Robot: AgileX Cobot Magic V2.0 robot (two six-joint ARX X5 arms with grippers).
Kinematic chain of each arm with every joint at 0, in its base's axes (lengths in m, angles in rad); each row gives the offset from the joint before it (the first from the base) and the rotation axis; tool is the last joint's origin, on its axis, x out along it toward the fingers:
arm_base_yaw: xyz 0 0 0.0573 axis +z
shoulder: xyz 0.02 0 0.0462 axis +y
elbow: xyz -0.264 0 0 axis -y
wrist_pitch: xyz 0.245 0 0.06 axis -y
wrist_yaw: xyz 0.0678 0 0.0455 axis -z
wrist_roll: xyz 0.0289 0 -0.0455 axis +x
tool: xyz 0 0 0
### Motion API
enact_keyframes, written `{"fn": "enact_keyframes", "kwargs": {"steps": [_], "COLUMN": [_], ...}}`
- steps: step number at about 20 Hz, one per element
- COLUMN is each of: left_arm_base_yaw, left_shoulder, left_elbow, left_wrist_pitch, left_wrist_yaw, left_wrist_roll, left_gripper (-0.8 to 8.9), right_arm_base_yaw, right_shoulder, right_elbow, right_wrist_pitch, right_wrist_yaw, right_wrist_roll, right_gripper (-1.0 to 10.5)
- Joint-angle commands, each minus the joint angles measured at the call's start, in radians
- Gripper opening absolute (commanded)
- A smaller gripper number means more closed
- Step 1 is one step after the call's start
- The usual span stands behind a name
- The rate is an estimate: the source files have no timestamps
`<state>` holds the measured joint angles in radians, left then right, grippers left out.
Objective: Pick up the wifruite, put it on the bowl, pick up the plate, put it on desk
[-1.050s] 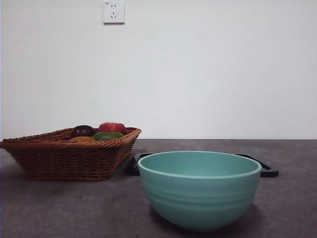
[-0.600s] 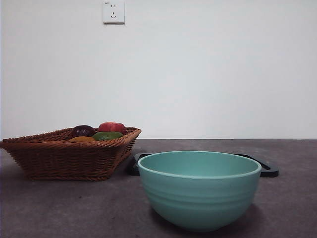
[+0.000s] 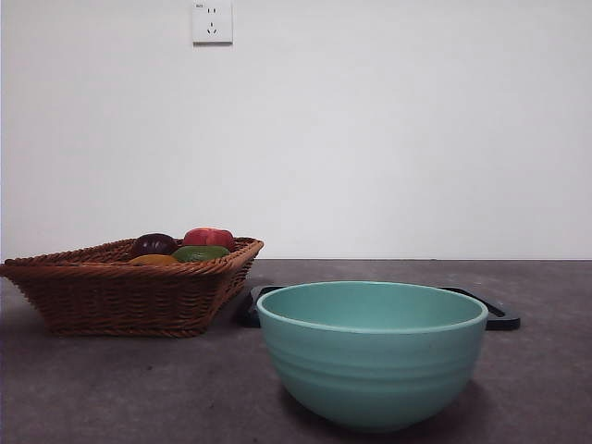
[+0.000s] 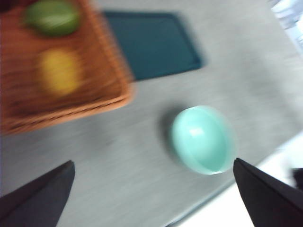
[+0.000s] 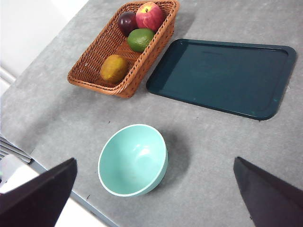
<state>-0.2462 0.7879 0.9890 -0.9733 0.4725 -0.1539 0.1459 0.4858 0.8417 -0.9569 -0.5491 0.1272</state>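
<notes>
Both grippers hang high, jaws apart, holding nothing
The wifruite lies in a basket beside 3 fruits; a careless reach risks grabbing its neighbour

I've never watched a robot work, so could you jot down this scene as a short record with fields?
wifruite: in the wicker basket, untouched
other fruit: red apple, purple fruit, green fruit
bowl: mint green, empty, on the desk
tray: dark, flat, empty, beside the basket
left gripper: open, high above the desk
right gripper: open, high above the desk
</notes>
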Motion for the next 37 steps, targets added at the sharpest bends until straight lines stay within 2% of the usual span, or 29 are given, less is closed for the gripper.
{"fn": "enact_keyframes", "kwargs": {"steps": [1,4,11,14,18,24,33,34,35,37], "left_arm_base_yaw": [-0.003,-0.008,-0.113,-0.156,-0.160,-0.162,-0.166,-0.166,-0.166,-0.167], "left_shoulder": [0.080,0.196,0.529,0.666,0.803,0.943,1.078,1.090,1.095,1.096], "left_elbow": [0.077,0.151,0.294,0.346,0.386,0.394,0.394,0.394,0.394,0.394], "left_wrist_pitch": [-0.055,-0.091,-0.082,-0.027,0.060,0.171,0.210,0.209,0.208,0.211], "left_wrist_yaw": [-0.095,-0.198,-0.377,-0.454,-0.454,-0.454,-0.454,-0.454,-0.454,-0.454], "left_wrist_roll": [0.069,0.124,0.167,0.173,0.174,0.218,0.220,0.217,0.217,0.217], "left_gripper": [5.62,5.62,5.62,5.62,5.62,5.62,5.57,5.48,4.98,3.04], "right_arm_base_yaw": [0.003,0.003,0.003,0.003,0.003,0.003,0.003,0.003,0.003,0.003], "right_shoulder": [0.002,0.002,0.002,0.002,0.002,0.002,0.002,0.002,0.002,0.002], "right_elbow": [0.017,0.017,0.017,0.017,0.017,0.017,0.017,0.017,0.017,0.017], "right_wrist_pitch": [0.006,0.007,0.015,0.022,0.043,0.051,0.051,0.051,0.051,0.050], "right_wrist_yaw": [-0.002,-0.002,-0.003,-0.003,-0.002,-0.002,-0.002,-0.002,-0.002,-0.002], "right_wrist_roll": [-0.008,-0.007,0.000,0.000,0.000,0.000,0.004,0.004,0.004,0.006], "right_gripper": [6.2,6.2,6.2,6.2,6.2,6.2,6.2,6.2,6.2,6.2]}}
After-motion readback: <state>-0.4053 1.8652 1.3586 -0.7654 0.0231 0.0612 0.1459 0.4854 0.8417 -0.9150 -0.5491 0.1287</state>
